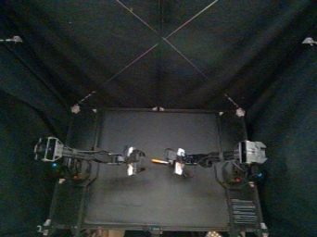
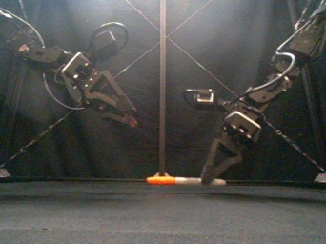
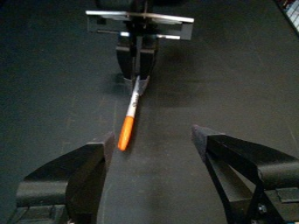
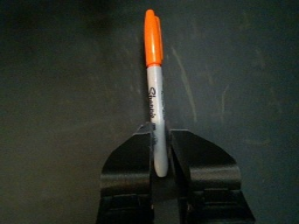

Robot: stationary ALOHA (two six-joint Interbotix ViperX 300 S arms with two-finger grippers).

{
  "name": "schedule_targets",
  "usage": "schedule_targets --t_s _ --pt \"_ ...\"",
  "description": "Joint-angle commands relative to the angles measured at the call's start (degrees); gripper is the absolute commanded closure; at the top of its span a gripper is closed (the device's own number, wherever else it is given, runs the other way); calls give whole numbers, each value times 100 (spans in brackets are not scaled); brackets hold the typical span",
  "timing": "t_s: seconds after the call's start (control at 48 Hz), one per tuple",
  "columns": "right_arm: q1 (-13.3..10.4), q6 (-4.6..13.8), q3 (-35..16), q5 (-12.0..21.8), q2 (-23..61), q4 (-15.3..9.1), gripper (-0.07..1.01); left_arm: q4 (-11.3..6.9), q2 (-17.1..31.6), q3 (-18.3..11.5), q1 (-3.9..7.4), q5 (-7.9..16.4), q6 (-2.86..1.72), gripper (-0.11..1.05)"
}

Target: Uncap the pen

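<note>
Top view. We list one pen [image 1: 162, 159] over the middle of the desk [image 1: 148, 202], lying crosswise between the two arms. The left end effector [image 1: 139, 155] stands just beside its orange end. The right end effector [image 1: 176, 160] meets its pale end.

Front view. The pen lies level and low at the desk surface, and we cannot tell whether it rests there. Its orange cap [image 2: 159, 179] points to the left arm's side. The right end effector comes down slantwise, and its tips are at the pen's grey end. The left end effector hangs well above the desk and apart from the pen. From here we cannot judge how far its jaws are parted.

Left wrist view. Both jaws of the left end effector are spread wide with nothing between them. The capped end of the pen points toward the gap but touches neither jaw. Beyond it, the right end effector grips the far end of the pen.

Right wrist view. The jaws of the right end effector are closed narrow on the grey barrel, clamping the rear part of the pen. The orange cap is seated on the pen and points away. Dark script runs lengthwise along the barrel, and we read it as "Sharpie". We can read no other print.
</note>
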Motion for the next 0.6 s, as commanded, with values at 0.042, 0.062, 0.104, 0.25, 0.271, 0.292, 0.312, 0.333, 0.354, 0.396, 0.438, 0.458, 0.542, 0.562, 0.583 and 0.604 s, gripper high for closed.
schedule_targets --t_s 0.042,0.062,0.104,0.25,0.271,0.292,0.312,0.333,0.354,0.396,0.438,0.458,0.542,0.562,0.583,0.604 --pt "97 18 -378 62 -325 -202 53 18 105 -299 26 264 -9 -7" --pt "114 26 -413 88 -334 -237 53 18 123 -316 26 299 -9 -7" --pt "132 26 -483 132 -334 -281 53 9 167 -352 26 360 -18 -7" --pt "185 26 -712 255 -334 -396 53 -9 308 -448 44 580 -26 -7" --pt "193 26 -729 264 -343 -404 53 -18 325 -457 44 606 -26 -7" --pt "193 26 -738 264 -343 -413 53 -9 343 -466 53 624 -26 -7" --pt "202 26 -747 264 -343 -413 53 -18 369 -466 62 650 -26 -7" --pt "202 26 -756 272 -343 -422 53 -26 387 -475 62 659 -26 -7" --pt "211 26 -773 272 -343 -431 53 -35 413 -483 79 686 -26 -7" --pt "229 26 -782 272 -343 -439 53 -62 448 -483 105 686 -26 -7" --pt "237 26 -791 272 -343 -439 53 -88 483 -483 114 686 -26 -7" --pt "237 26 -791 272 -334 -439 53 -97 492 -483 123 686 -26 -7" --pt "264 35 -800 264 -343 -439 53 -141 536 -492 149 694 -26 -6" --pt "264 35 -800 272 -343 -439 53 -149 554 -492 158 686 -26 -6" --pt "272 35 -800 264 -343 -439 53 -149 554 -501 167 694 -26 -5" --pt "272 35 -800 264 -343 -448 53 -149 563 -501 167 686 -26 -5"
